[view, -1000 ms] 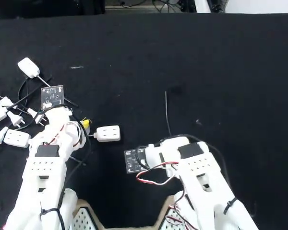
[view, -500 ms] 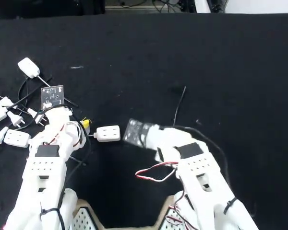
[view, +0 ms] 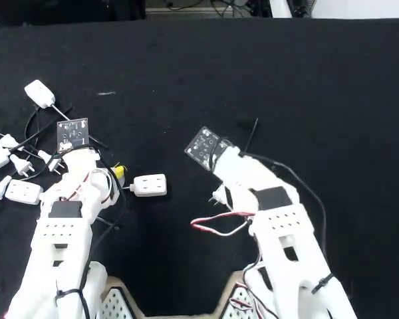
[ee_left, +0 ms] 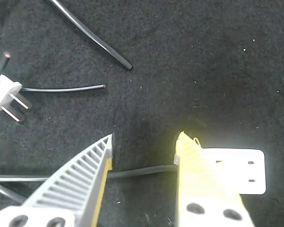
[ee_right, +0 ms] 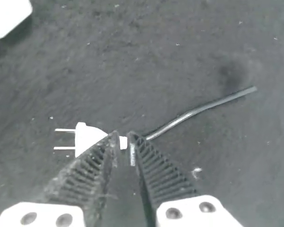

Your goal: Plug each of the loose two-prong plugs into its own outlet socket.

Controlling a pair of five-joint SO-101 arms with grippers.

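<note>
On the black table [view: 319, 80], the left gripper [ee_left: 144, 142] stands open astride a black cable [ee_left: 142, 172], just beside the white outlet socket [view: 149, 185]. The right gripper [ee_right: 123, 138] is empty, just above the rear of a two-prong plug [ee_right: 83, 137]. In the high view, the socket lies at 9 o'clock from this plug, with its long axis running from 9 to 3. The 2 prongs seem to point roughly toward it.

You have a black tabletop [view: 319, 80] before you; one white outlet socket [view: 149, 185] lies flat toward the near edge, left of the middle; by the left edge sits a cluster: a second socket [view: 23, 191], a small white block on a cord [view: 39, 93] farther back, loose two-prong plugs [view: 21, 166] between them; thin black cords [ee_left: 92, 40] run across the cloth there.
</note>
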